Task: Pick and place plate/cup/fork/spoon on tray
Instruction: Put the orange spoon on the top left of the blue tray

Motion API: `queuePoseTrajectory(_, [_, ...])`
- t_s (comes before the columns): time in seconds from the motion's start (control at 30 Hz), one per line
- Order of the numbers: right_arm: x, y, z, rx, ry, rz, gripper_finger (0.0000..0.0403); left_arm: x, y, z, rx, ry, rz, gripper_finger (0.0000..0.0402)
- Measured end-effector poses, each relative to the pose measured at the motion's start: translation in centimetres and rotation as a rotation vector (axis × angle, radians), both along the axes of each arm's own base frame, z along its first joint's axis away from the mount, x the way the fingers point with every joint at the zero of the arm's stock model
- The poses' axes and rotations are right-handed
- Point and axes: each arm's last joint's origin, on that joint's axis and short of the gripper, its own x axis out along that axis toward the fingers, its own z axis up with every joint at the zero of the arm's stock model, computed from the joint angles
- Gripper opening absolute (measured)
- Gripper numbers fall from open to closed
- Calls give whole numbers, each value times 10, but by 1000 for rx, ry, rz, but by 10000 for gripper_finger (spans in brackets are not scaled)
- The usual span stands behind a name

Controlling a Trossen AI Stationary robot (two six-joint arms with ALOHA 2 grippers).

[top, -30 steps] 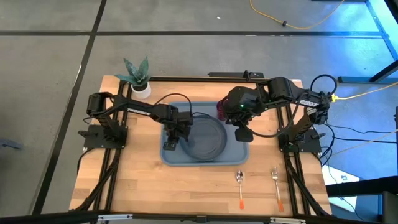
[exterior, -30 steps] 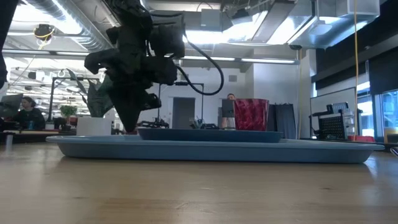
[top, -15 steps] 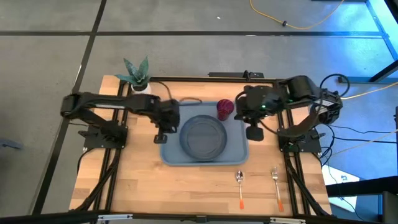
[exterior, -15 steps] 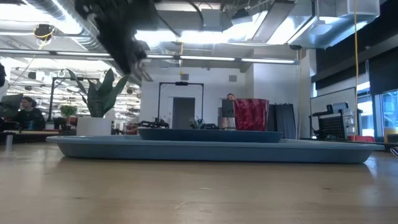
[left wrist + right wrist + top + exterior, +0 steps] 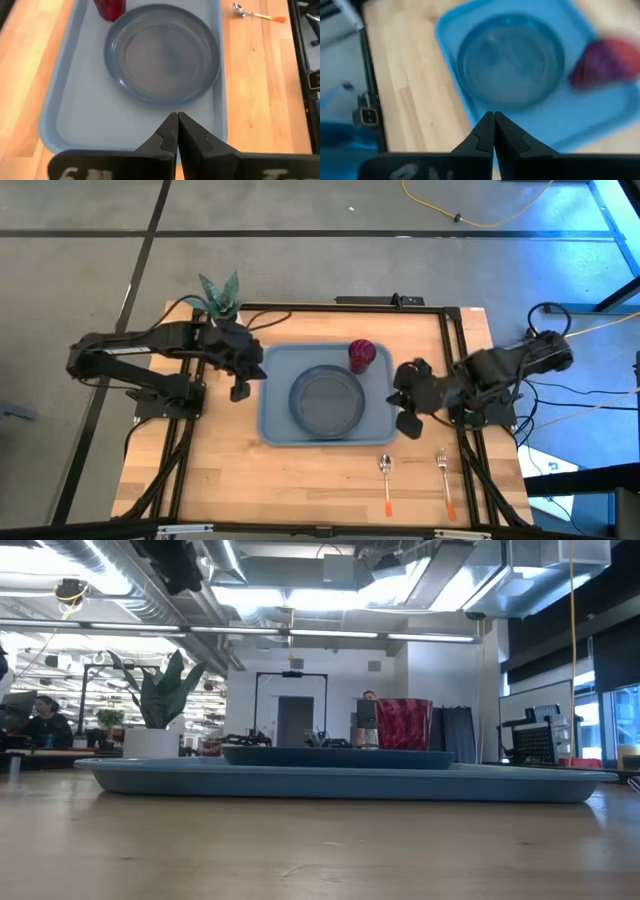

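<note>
Grey-blue plate (image 5: pixel 327 400), red cup (image 5: pixel 361 354) on tray (image 5: pixel 273 423)

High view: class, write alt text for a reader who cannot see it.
A tray on a wooden table holds a plate and a red cup. A spoon and fork lie on the table nearby. The left gripper and right gripper flank the tray.

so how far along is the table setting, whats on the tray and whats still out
About halfway. The plate and the cup already sit on the tray. Nothing is in hand: the left gripper and right gripper are both shut and empty, off the tray's sides. Still left are the spoon and the fork, lying on the table in front of the tray.
</note>
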Motion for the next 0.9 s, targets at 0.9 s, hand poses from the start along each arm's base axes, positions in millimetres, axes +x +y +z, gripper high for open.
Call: queuePoseTrajectory(0.9, [21, 112, -110, 710, 525, -500, 10, -25, -3, 4, 44, 32, -72, 0])
